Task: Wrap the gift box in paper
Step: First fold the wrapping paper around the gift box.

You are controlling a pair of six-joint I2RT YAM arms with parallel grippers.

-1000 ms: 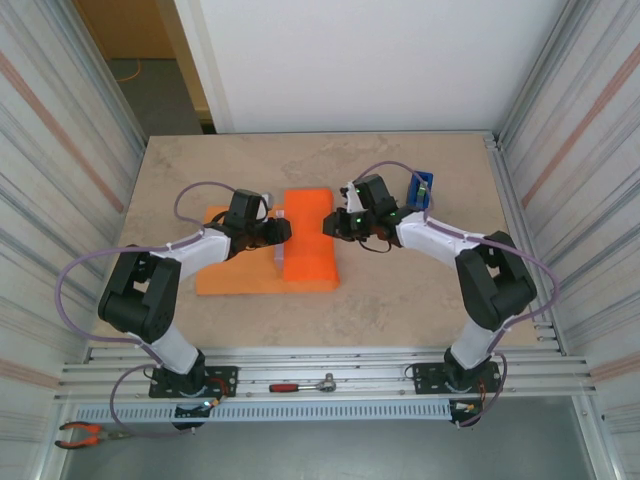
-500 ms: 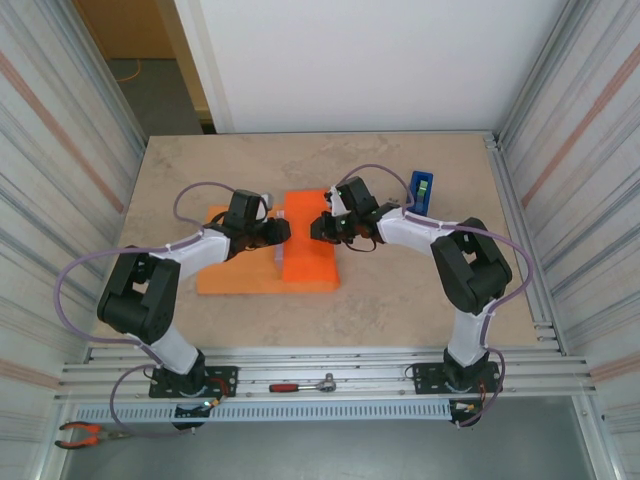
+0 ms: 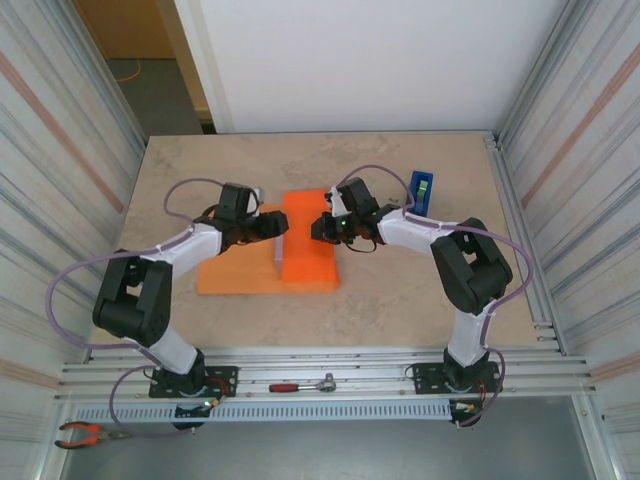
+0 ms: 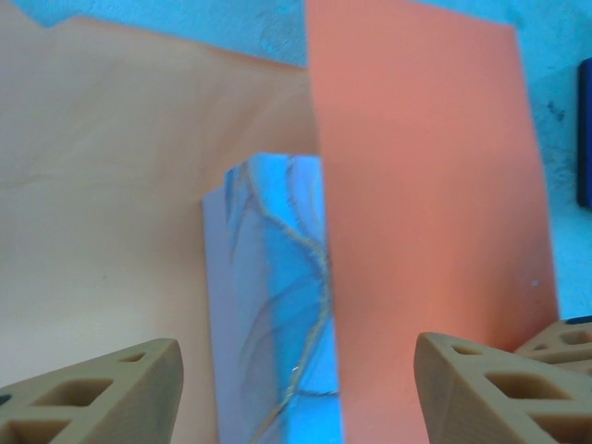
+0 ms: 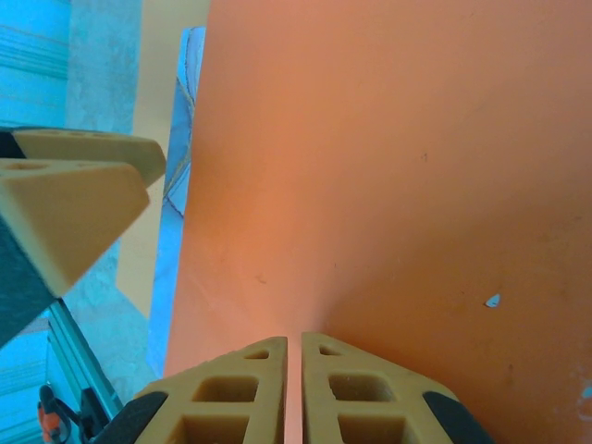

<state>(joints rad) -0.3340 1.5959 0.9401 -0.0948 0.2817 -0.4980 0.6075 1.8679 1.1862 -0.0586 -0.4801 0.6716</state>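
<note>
Obs., wrap in progress. The paper (image 3: 240, 272) lies on the table (image 3: 420, 300) with its right portion folded up and over the gift box (image 3: 279, 250). The flap covers most of the box top. One pale, veined strip of the box (image 4: 268, 305) shows along the flap's left edge.

Right gripper (image 3: 322, 226): fingers drawn together to a thin slit (image 5: 294, 340) with orange running into it. I judge it to be pressing on top of the flap at its right side, pinning it over the box.

Left gripper (image 3: 278, 228): fingers spread wide and holding nothing (image 4: 298, 347). It hangs above the bare strip, which sits squarely between the two fingertips.

Key relation: the box's long axis runs from near edge to far edge, straight ahead of the left gripper. The flat, unfolded part of the paper (image 4: 102, 231) lies just left of the box, under the left arm. That loose side is on the left arm's side, so I judge the left arm better placed to lift it across to meet the flap.

Blue tape dispenser (image 3: 422, 187) stands well apart, beyond the right arm.
</note>
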